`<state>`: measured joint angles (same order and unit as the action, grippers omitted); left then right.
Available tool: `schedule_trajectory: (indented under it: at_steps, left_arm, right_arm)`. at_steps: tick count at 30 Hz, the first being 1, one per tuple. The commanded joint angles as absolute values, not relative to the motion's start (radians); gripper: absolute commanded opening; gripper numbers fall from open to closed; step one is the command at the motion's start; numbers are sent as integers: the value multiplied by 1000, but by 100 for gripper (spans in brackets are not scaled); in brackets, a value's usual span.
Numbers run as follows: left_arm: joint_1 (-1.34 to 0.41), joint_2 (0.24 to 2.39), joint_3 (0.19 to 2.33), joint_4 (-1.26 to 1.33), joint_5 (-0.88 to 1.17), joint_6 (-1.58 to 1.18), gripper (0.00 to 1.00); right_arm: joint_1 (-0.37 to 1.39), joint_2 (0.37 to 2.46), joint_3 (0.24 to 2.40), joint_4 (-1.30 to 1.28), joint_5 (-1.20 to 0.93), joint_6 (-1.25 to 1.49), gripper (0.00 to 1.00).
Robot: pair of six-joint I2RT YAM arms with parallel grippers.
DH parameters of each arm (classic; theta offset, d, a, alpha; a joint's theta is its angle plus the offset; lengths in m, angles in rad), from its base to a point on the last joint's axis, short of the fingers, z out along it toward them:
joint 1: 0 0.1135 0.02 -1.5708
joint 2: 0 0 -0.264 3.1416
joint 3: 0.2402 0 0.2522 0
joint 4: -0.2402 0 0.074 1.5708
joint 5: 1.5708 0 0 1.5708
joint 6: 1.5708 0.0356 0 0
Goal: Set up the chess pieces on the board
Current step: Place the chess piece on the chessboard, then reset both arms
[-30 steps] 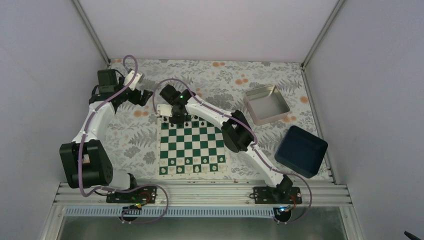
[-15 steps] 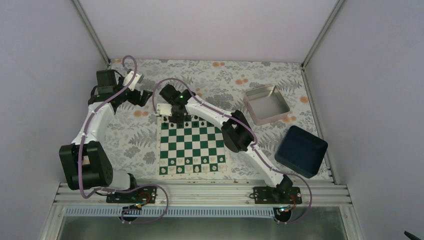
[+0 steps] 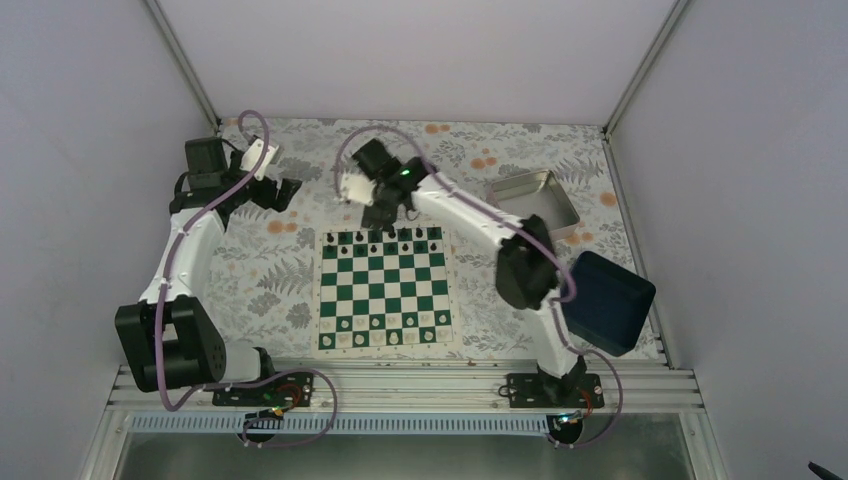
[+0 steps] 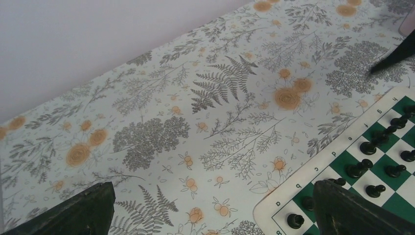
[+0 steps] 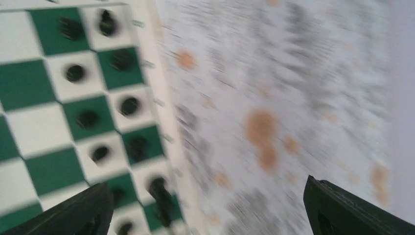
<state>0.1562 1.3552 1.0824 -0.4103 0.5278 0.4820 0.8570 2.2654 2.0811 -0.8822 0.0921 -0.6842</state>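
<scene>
A flat square chessboard with dark green and white squares point(image 3: 385, 285) is laid at about the middle of the floral-patterned table point(image 3: 470, 150). The tiny black chess pieces point(image 4: 355, 170) are stood on the board's far 2 rows, each on a square of its own; an exact count cannot be made. Small white chess pieces point(image 3: 385, 338) are lined up along the near 2 rows.

The right tool point(image 3: 383, 213) is poised over the table just beyond the board's far edge, near the middle of that edge. Its fingers are spread wide and nothing is pinched between them. The right wrist view is blurred, but black pieces on green and white squares can be made out at its left side.

The left tool point(image 3: 285, 192) is held over the table to the far left of the board, apart from the pieces. Its fingers are also spread wide, with nothing between them. In the left wrist view the board's far left corner, with black pieces on it, is seen at the lower right.

A silvery rectangular tray point(image 3: 550, 198) is set at the far right, partly hidden by the right arm. A dark blue box point(image 3: 610, 300) is placed to the right of the board.
</scene>
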Motion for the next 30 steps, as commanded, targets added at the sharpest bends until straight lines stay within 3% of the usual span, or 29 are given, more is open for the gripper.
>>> schedule_trajectory:
  at_steps: [1,10,17,30]
  left_arm:
    - [171,1323,1102,-417,520,483,100]
    - [215,1274,998,-372,547,455,100]
    - [254,1268,940,-345,588,439,100]
    - [268,1272,890,-312,611,417,100]
  right_arm:
    - [758,2010,1902,-744,266,-675,100]
    - [507,1592,1417,-528,241,-574,100]
    - [370,1426,1089,-354,191,-518,100]
    - [302,1396,925,-224,134,-466,100]
